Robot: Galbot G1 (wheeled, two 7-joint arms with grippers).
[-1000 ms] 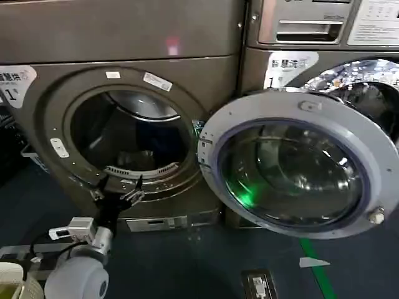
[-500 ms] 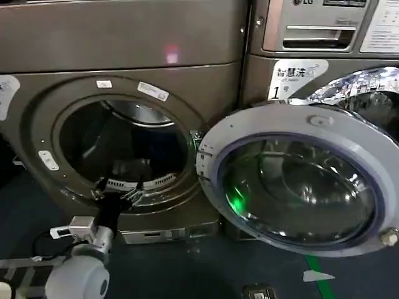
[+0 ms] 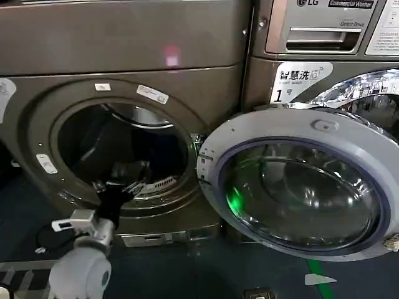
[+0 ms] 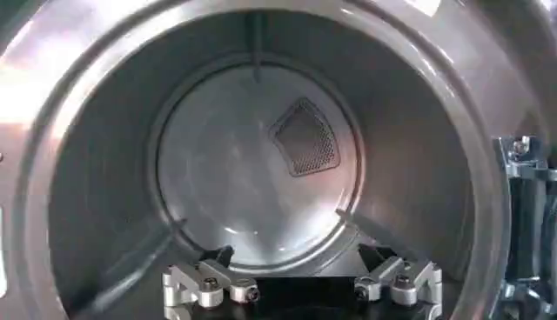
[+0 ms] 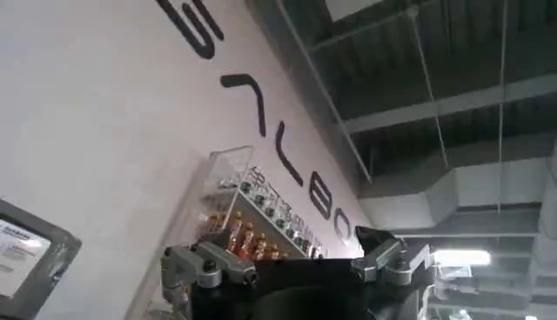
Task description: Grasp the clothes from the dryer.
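Observation:
The dryer [image 3: 124, 37] stands at the left with its round porthole wide open. My left gripper [image 3: 117, 185] is at the porthole's lower rim, open, with nothing between its fingers. Just beyond it, low in the drum, lies a dark lump [image 3: 131, 169] that looks like dark clothes; I cannot tell for sure. In the left wrist view my left gripper [image 4: 300, 276] faces the bare steel back wall [image 4: 235, 174] with its mesh vent [image 4: 306, 137], and its own body hides the near drum floor. My right gripper [image 5: 296, 261] is open, held away and pointing up at a wall and ceiling.
The dryer's round glass door [image 3: 299, 193] hangs open to the right, close beside the porthole. A silver-fronted LG washer [image 3: 324, 31] stands behind it. The door hinge [image 4: 522, 217] sits at the porthole's edge. Dark floor with green tape [image 3: 315, 274] lies below.
The dryer has grown larger in the head view as I came closer. My left gripper has advanced from in front of the lower rim to over it, still open.

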